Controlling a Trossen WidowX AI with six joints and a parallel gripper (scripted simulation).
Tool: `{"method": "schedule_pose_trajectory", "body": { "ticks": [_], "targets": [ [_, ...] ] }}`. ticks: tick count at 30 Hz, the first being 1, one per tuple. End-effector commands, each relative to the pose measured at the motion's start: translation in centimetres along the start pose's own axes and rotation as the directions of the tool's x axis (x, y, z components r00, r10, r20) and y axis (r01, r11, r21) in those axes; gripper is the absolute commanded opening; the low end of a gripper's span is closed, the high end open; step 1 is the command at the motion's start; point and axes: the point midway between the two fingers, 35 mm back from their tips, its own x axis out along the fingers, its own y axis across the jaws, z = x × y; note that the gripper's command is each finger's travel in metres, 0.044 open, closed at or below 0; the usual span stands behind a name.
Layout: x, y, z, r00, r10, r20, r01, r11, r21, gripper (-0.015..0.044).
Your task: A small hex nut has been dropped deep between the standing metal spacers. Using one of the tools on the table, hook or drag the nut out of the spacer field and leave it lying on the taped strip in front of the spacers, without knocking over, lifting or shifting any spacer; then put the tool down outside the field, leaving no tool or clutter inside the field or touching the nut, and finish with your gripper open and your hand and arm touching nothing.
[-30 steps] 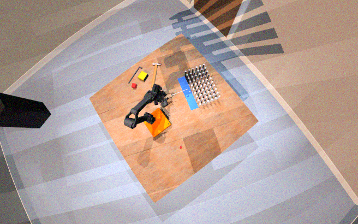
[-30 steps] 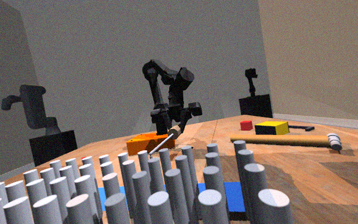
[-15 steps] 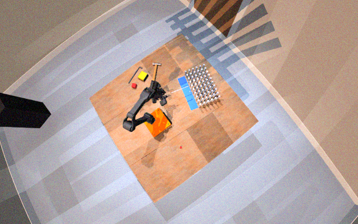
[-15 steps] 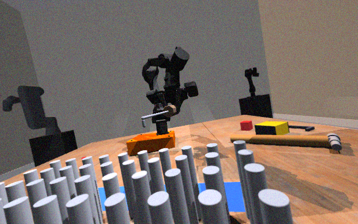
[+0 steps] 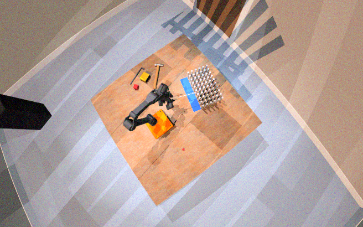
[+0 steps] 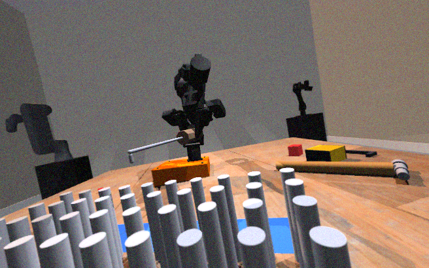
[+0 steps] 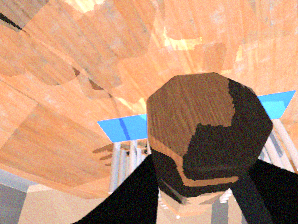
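Landmark: the blue taped strip (image 5: pixel 196 106) (image 6: pixel 281 234) (image 7: pixel 125 129), lying flat on the wooden table (image 5: pixel 174 169) (image 6: pixel 369 202) (image 7: pixel 60 125).
Spacers: the metal spacers (image 5: pixel 202 84) (image 6: pixel 189 238) (image 7: pixel 115 167) stand upright in rows just beyond the strip, on its side away from the robot.
Hex nut: hidden or too small to make out; its place relative to the strip cannot be told.
Gripper: on the robot's side of the strip, raised above the table, the gripper (image 5: pixel 172 99) (image 6: pixel 192 133) (image 7: pixel 188 157) has its fingers closed on the handle of the hook tool.
Hook tool: the hook tool (image 5: pixel 181 96) (image 6: pixel 154 145) (image 7: pixel 200 127) has a faceted wooden handle and a thin pale rod. From overhead the rod reaches across the strip; the exterior view shows it held aloft, its bent tip pointing down.
Arm base: the orange base (image 5: pixel 157 133) (image 6: pixel 163 176) sits on the robot's side of the strip.
Hammer: the wooden-handled hammer (image 5: pixel 156 76) (image 6: pixel 336 167) lies flat, apart from the strip, on the robot's side.
Yellow block: the yellow-and-black block (image 5: pixel 145 77) (image 6: pixel 331 153) rests farther from the strip than the hammer.
Red cube: the red cube (image 5: pixel 135 87) (image 6: pixel 295 150) is well apart from the strip.
Dark rod: the bent dark rod (image 5: pixel 136 76) (image 6: pixel 359 152) lies beyond the yellow block as seen from the strip.
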Motion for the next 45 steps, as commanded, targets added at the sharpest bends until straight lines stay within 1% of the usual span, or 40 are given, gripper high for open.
{"method": "schedule_pose_trajectory", "body": {
  "ticks": [1, 19, 45],
  "targets": [
    [0.3, 1.1, -1.1, 1.0, 0.014, -0.004, -0.014, 0.999, 0.031, 0.0],
    [2.2, 7.6, -4.7, 0.995, 0.098, 0.007, -0.097, 0.971, 0.218, 0.0],
    [2.8, 19.8, -7.6, 0.974, 0.227, 0.023, -0.22, 0.91, 0.352, 0.0]
  ]
}}
